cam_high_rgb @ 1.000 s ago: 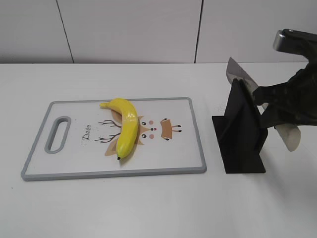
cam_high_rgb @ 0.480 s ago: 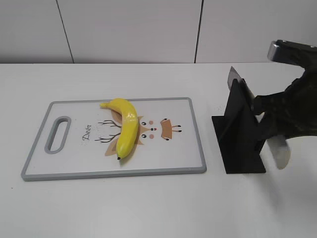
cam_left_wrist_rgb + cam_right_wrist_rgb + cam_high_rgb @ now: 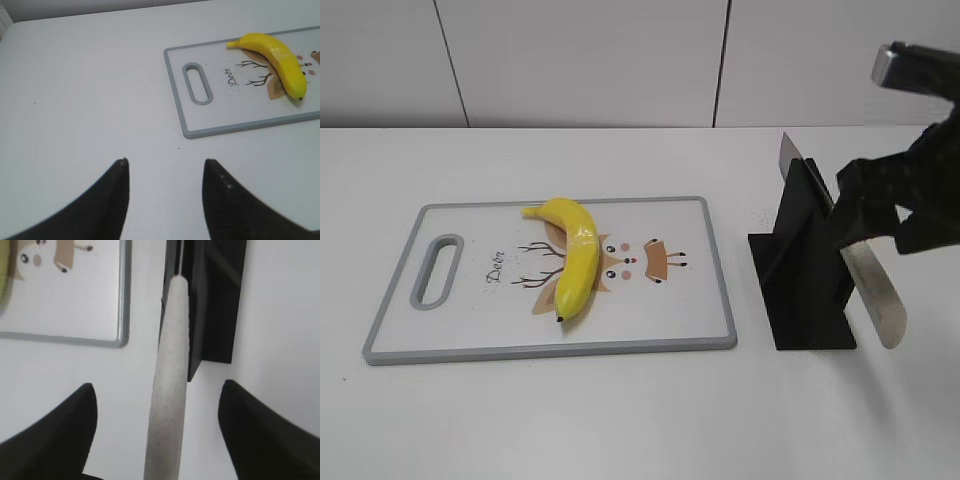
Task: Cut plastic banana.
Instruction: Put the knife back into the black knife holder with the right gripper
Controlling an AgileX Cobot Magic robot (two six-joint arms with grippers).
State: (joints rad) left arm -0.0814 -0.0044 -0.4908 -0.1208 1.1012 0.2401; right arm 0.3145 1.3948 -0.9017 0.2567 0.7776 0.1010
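Well apart, plastic banana (image 3: 572,257) on board (image 3: 710,270) (knife (image 3: 871,285) between right jaws)

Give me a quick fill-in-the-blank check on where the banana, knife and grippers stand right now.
The banana lies on the cutting ____.
The knife is beside the black ____, at the right gripper.
The left gripper hovers over bare table, holding ____.
The banana is in ____ piece.

Missing words: board; stand; nothing; one
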